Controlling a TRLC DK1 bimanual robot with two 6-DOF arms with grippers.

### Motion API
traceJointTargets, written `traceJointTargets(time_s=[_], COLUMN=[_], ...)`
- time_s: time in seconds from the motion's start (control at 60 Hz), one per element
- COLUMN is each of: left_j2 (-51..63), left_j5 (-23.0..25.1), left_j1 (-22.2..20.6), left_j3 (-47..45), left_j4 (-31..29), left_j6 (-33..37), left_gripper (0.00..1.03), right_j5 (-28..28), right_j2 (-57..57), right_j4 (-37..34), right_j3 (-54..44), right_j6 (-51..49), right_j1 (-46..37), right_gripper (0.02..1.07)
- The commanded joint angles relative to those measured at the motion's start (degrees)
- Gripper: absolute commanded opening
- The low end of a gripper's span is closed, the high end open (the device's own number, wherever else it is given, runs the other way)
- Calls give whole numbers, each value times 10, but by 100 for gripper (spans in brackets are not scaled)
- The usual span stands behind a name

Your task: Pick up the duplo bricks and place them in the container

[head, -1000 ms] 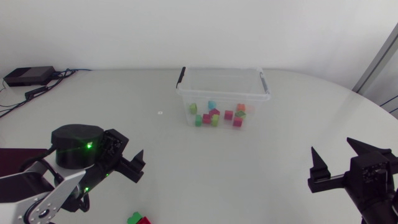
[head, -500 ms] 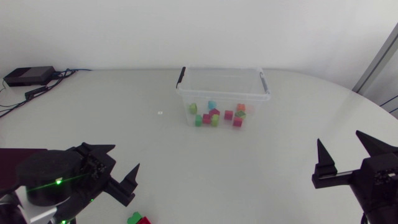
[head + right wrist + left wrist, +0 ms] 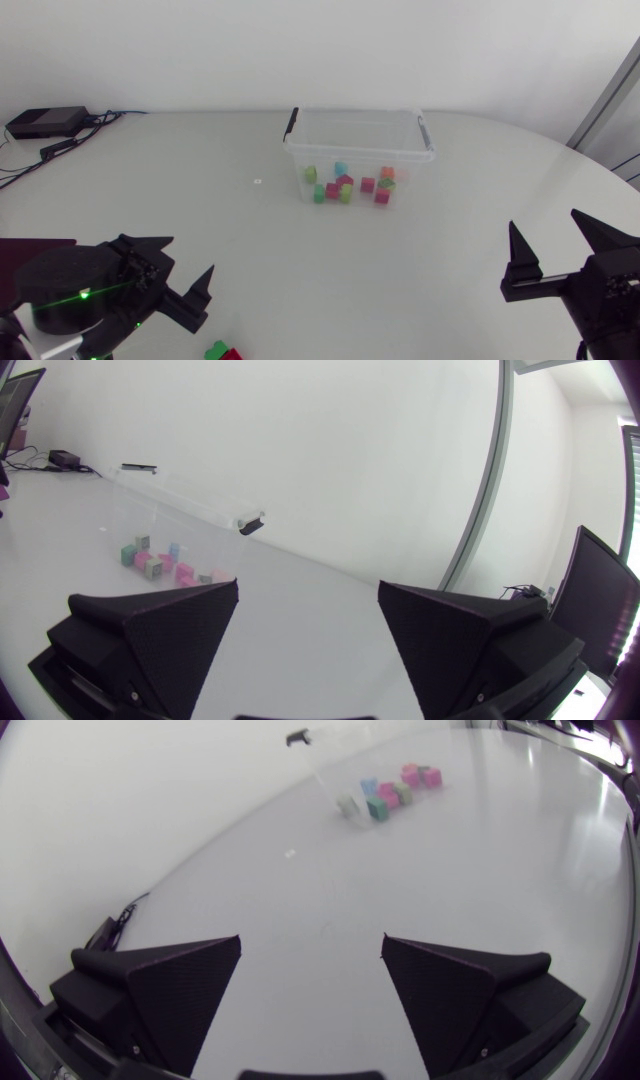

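Most bricks [image 3: 345,186]: inside clear container [image 3: 400,153].
Loose: green brick [image 3: 215,351], red brick [image 3: 232,355].
Left gripper [image 3: 180,258]: spread, empty, near them.
Right gripper [image 3: 546,222]: spread, empty.

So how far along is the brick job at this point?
Mostly done: a pile of bricks lies inside the clear container. Nothing is in hand: the left gripper and right gripper are both open and empty. Left to do: a green brick and a red brick at the near edge of the table, close to the left gripper.
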Motion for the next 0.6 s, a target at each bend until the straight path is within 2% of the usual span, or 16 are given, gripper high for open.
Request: traceJointTargets(time_s=[0.0, 0.117, 0.183, 0.333, 0.383, 0.517, 0.583], left_j2=[16, 4, 6, 81, 81, 102, 112], left_j5=[37, 88, 113, 188, 197, 237, 241], left_j1=[-5, -2, 2, 7, 6, 19, 22], left_j3=[-5, 20, 36, 105, 112, 158, 174], left_j4=[-35, -126, -158, -252, -263, -343, -380], left_j6=[-10, 0, 1, 4, 4, 20, 34], left_gripper=[99, 98, 98, 98, 98, 94, 93], right_j5=[2, -1, -2, -1, -1, -2, -2], right_j2=[-3, -2, -2, -2, -2, -2, -2], right_j4=[6, 6, 6, 6, 6, 6, 6], right_j3=[-15, -15, -15, -15, -15, -15, -15], right_j6=[13, 15, 15, 14, 14, 15, 14], right_j1=[-3, 0, 1, 1, 1, 2, 1], right_gripper=[103, 103, 103, 103, 103, 103, 103])
